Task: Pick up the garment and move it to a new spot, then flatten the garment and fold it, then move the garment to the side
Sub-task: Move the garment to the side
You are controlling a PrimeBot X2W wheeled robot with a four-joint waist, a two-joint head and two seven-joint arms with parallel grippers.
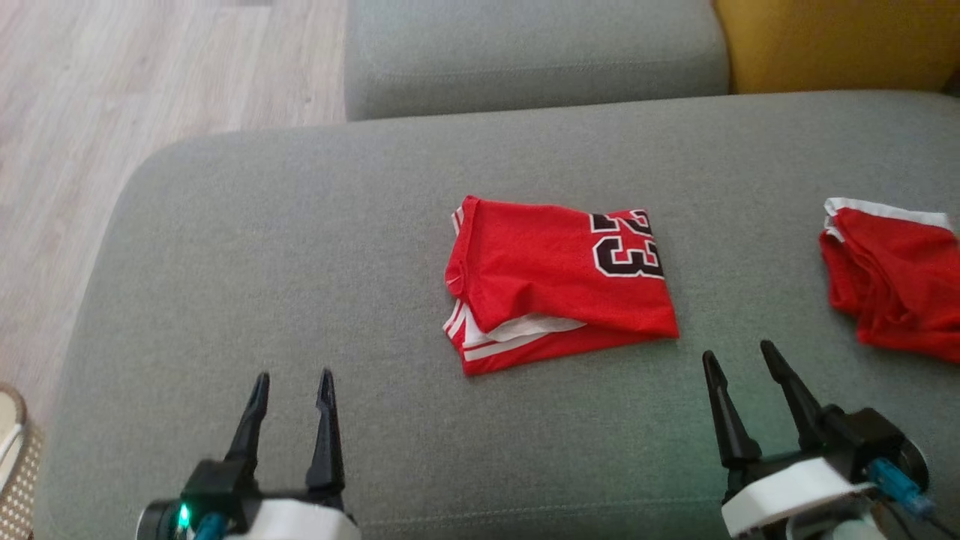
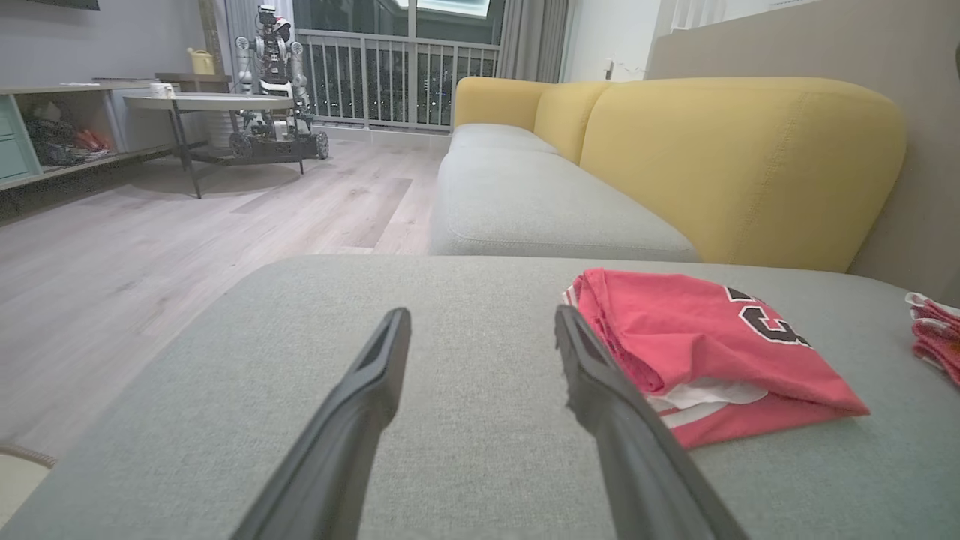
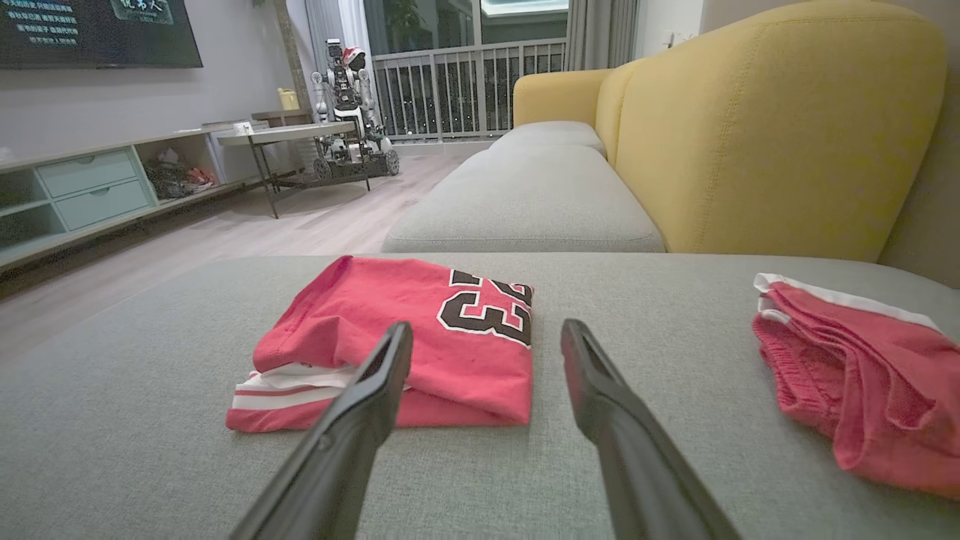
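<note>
Pretty clearly someone's living room: sofa (image 3: 750, 135), wall TV (image 3: 90, 30), low cabinet (image 3: 90, 187), wood floor (image 2: 112, 247), balcony railing (image 3: 465, 82).

red garment (image 1: 555, 277) (black numerals), grey cushion (image 1: 300, 262)

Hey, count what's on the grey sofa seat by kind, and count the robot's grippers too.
Red garments: 2, the folded jersey numbered 23 and a second red garment to its right.
Grippers: 2, the left gripper and the right gripper, both open and empty.
Total: 4.
</note>
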